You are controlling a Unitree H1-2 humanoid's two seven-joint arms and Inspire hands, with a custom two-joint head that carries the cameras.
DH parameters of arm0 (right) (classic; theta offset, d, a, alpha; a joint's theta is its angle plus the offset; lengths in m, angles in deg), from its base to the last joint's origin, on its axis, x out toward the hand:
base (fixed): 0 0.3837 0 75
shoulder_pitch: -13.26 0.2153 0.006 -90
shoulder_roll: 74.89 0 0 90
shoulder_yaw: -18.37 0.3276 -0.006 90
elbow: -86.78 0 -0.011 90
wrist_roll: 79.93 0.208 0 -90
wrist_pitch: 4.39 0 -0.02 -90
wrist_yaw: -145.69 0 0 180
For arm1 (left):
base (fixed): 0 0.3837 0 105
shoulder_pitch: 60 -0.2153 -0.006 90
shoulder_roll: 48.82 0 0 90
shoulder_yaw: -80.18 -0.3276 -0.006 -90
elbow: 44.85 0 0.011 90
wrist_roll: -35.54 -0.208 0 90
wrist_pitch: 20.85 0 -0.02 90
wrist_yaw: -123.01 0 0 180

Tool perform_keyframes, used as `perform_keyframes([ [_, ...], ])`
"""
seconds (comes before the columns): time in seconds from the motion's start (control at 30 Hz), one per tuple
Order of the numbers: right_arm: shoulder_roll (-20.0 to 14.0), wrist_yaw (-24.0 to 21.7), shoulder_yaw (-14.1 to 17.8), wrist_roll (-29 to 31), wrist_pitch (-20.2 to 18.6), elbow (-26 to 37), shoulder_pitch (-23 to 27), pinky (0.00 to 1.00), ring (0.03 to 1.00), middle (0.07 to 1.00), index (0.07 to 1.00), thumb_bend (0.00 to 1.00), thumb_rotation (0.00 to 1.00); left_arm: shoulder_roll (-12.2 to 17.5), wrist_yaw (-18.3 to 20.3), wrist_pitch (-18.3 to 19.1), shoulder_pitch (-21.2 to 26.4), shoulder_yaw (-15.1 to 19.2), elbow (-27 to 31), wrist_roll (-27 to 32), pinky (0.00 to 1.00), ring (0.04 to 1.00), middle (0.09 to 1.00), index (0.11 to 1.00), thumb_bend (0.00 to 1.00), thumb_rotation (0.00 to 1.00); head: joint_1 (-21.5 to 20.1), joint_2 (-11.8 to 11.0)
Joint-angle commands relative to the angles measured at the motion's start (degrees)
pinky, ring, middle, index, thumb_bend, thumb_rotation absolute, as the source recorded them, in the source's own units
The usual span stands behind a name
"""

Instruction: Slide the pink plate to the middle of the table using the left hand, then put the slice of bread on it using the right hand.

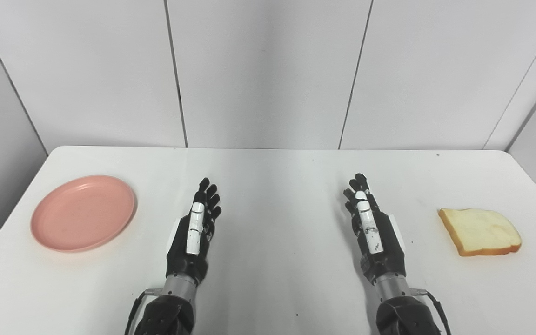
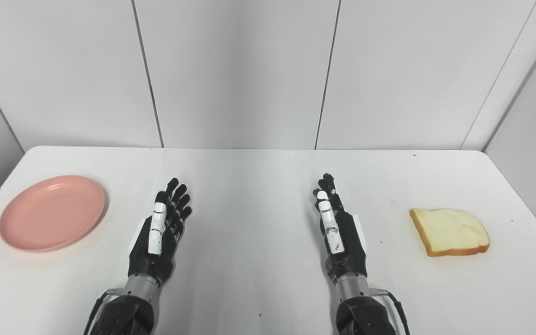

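A round pink plate (image 1: 83, 212) lies empty on the left side of the white table (image 1: 277, 186). A slice of bread (image 1: 480, 231) with a brown crust lies flat on the right side. My left hand (image 1: 198, 230) is open, fingers stretched forward, resting near the table's front, to the right of the plate and apart from it. My right hand (image 1: 371, 228) is open in the same pose, to the left of the bread and apart from it. Neither hand holds anything.
White wall panels (image 1: 268, 70) stand right behind the table's far edge. The table's left and right edges run close to the plate and the bread.
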Motion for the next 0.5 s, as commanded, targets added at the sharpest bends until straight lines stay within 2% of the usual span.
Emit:
perform_keyframes([
  [0.0,0.2,-0.5,0.1,0.4,0.9,0.8,2.5,1.0,0.959,0.968,0.976,0.65,0.83,-0.3,0.4,-2.4,2.0,-0.1,1.6,0.2,1.0,1.0,1.0,1.0,0.64,0.97,0.0,0.1],
  [0.47,0.7,-0.1,-0.1,-0.1,0.5,1.8,2.7,1.0,0.957,0.97,0.974,0.65,0.84,0.7,0.7,-1.1,1.7,0.0,3.0,0.6,1.0,1.0,1.0,1.0,0.67,0.96,-1.0,0.7],
])
